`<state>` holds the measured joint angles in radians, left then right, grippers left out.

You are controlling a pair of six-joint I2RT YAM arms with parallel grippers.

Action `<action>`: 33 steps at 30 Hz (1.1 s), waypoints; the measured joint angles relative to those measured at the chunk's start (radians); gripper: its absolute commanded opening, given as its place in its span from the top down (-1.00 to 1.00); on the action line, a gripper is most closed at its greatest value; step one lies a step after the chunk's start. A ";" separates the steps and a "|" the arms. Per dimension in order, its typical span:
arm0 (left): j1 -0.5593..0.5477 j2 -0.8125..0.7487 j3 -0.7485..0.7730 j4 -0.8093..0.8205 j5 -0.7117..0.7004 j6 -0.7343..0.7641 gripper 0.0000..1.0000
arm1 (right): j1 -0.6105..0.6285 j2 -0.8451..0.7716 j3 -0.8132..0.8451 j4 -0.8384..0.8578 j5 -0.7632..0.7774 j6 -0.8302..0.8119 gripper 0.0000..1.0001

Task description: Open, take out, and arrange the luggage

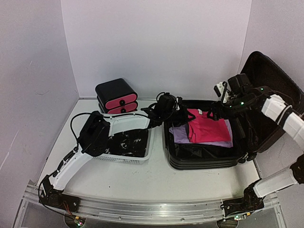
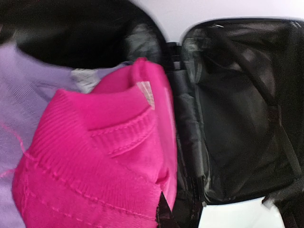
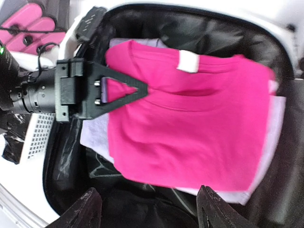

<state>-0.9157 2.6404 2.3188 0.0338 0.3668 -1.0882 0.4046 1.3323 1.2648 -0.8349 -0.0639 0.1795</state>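
The black luggage [image 1: 199,162] lies open at the right, its lid [image 1: 271,80] leaning against the right wall. Inside lies a folded pink shirt [image 1: 207,126] on a lilac garment [image 1: 176,135]. My left gripper [image 1: 183,115] reaches over the case's far left corner. In the right wrist view its fingers [image 3: 128,90] are closed on the pink shirt's [image 3: 199,118] edge. In the left wrist view bunched pink fabric [image 2: 95,156] hides the fingers. My right gripper [image 3: 149,211] is open and empty, above the shirt's other side [image 1: 215,113].
A white mesh basket [image 1: 127,156] holding dark items stands left of the luggage, under my left arm. A small black box with pink drawers [image 1: 116,96] stands at the back wall. Walls close in at the left, back and right.
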 measured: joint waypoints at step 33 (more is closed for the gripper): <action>0.082 -0.962 -0.884 -0.425 -0.051 0.354 1.00 | 0.000 -0.242 -0.022 -0.130 0.075 0.058 -0.31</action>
<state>-0.8333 1.6779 1.4345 -0.3908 0.3153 -0.7338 0.4046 1.0901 1.2430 -0.9646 0.0113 0.2375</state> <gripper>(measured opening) 0.047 0.657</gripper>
